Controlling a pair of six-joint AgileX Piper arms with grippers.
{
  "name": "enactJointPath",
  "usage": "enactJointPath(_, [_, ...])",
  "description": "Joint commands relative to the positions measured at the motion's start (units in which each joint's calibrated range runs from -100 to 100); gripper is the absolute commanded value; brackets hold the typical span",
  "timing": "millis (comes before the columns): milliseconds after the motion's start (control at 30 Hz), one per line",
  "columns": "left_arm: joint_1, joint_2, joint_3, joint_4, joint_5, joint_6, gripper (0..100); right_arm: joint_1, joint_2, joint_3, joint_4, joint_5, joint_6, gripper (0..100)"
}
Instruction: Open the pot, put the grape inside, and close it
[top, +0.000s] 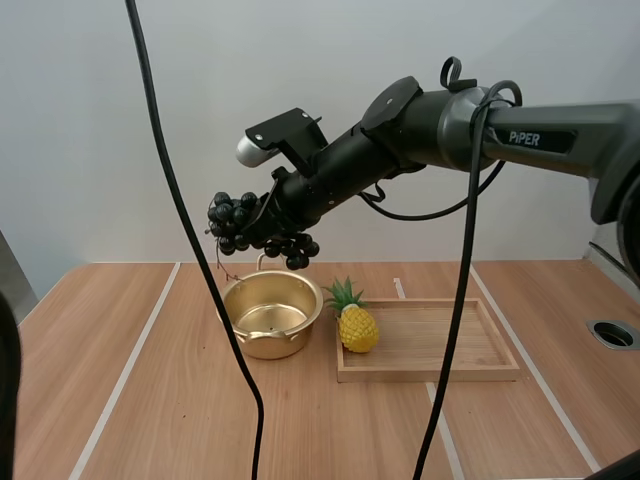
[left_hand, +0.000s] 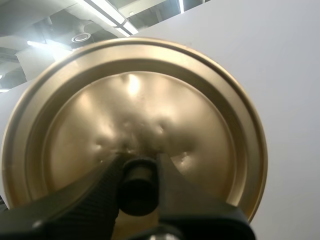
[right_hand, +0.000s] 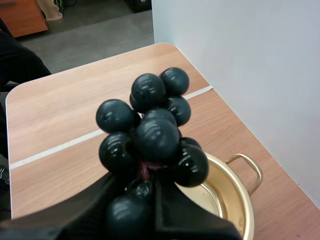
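Observation:
A gold pot (top: 270, 315) stands open on the table, its inside bare. Above its far rim my right gripper (top: 262, 222) is shut on a bunch of dark grapes (top: 235, 222), which hangs in the air over the pot's left and back edge. In the right wrist view the grapes (right_hand: 150, 135) are pinched between my near fingers, with the pot (right_hand: 227, 197) below and beyond them. In the left wrist view my left gripper (left_hand: 137, 182) is shut on the black knob (left_hand: 137, 185) of the gold lid (left_hand: 140, 125), held up off the table.
A wooden tray (top: 440, 350) lies right of the pot, with a yellow toy pineapple (top: 355, 322) at its left end. A round metal hole (top: 613, 334) sits in the table at far right. Bare wood lies left of and in front of the pot.

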Motion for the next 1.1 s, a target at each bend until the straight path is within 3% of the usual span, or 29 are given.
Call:
enactJointPath(0, [0.18,-0.1,-0.4,0.4,-2.2,-0.6,0,0.2,0.0,-0.3,0.2,-0.8,0.2,0])
enactJointPath(433, [0.18,-0.1,-0.4,0.4,-2.2,-0.6,0,0.2,0.8,-0.3,0.5,-5.8,-0.5,0])
enactJointPath(1067, [0.18,-0.1,-0.4,0.4,-2.2,-0.6,0,0.2,20.2,-3.8,0.8,-9.6,-3.5,0])
